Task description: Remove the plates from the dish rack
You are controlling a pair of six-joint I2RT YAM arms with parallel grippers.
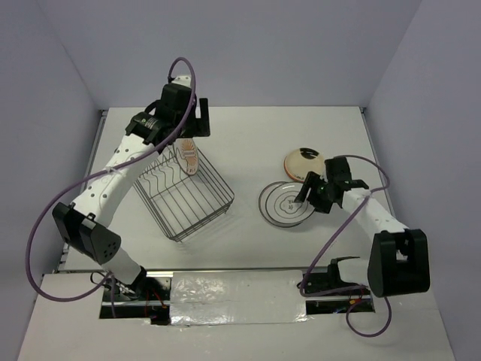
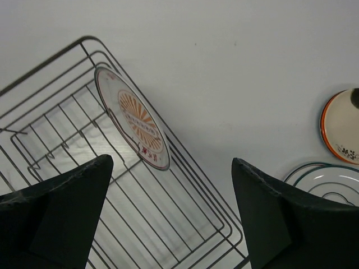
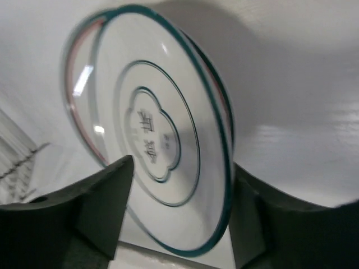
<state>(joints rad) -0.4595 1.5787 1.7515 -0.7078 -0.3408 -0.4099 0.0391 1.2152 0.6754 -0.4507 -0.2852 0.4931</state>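
Left gripper (image 2: 171, 168): jaws wide apart, holding nothing, hovering over the far end of the rack (image 1: 183, 197). Both dark fingers (image 2: 61, 207) frame the wrist view, well apart from each other. Sunburst plate (image 2: 134, 120) stands on edge between the prongs, just ahead of the fingers and a bit toward the left one, tilted, orange-ray face toward the camera. It is the only plate seen in the rack. Not touched by either finger. The rack's long side runs diagonally under the hand, and the rack sits on the white table (image 1: 248, 143).

Right gripper (image 3: 182, 165): jaws apart, nothing lifted. Teal plate (image 3: 157, 123) lies face up straight ahead of the fingers, its near rim reaching in between them. Cannot tell whether the right finger touches the rim. Concentric teal rings and a centre mark show, slightly blurred. It sits on top of another teal-rim plate (image 3: 72, 95), whose edge peeks out on the left-finger side. Orange-rim plate (image 2: 342, 126) lies flat on the table just beyond the gripper in the top view, beside the teal stack, rims close. Overlap unclear. Stack and orange-rim plate are both well apart from the rack.
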